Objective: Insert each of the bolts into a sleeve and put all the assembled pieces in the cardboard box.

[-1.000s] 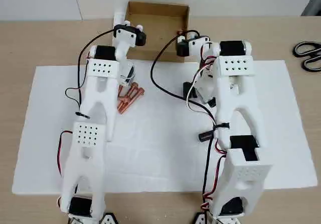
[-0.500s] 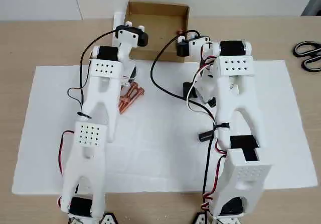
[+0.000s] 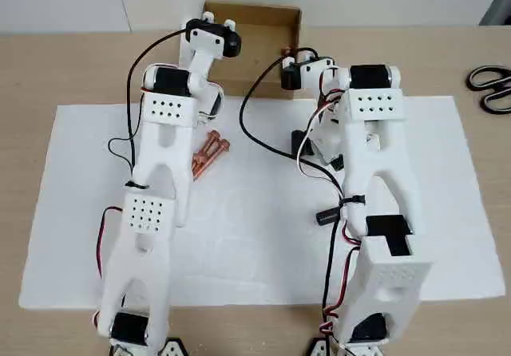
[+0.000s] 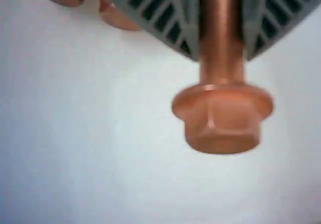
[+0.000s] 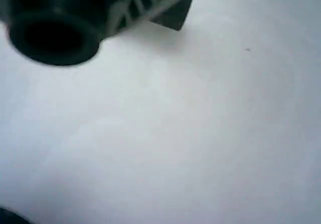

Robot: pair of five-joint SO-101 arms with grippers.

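In the high view the two arms stand side by side on a white sheet [image 3: 255,244] that lies on the counter [image 3: 48,61]. The cardboard box [image 3: 254,11] sits at the far edge of the sheet, between the two wrists. A few loose bolts [image 3: 209,152] lie together on the sheet just beside the left arm, and scissors [image 3: 490,85] rest far to the right, well apart from the work. In the left wrist view the left tool [image 4: 221,53] is clamped on the shank of one copper bolt [image 4: 220,116], which hangs with its head away from the fingers, above the bare sheet. The heads of other bolts are seen at the edge of this picture, behind the tool. In the right wrist view the right tool [image 5: 108,18] appears to be clamped on a black sleeve [image 5: 50,35], which is held above the sheet with its open end turned to the camera. A second dark piece lies just behind it, and I cannot tell what it is. I judge that the step in hand is the joining: each arm has its part, but the bolt is not yet in the sleeve. The next move calls for bringing both tools near each other, setting the free end of the bolt in line with the hole of the sleeve, and pushing it straight in without loosening either hold.
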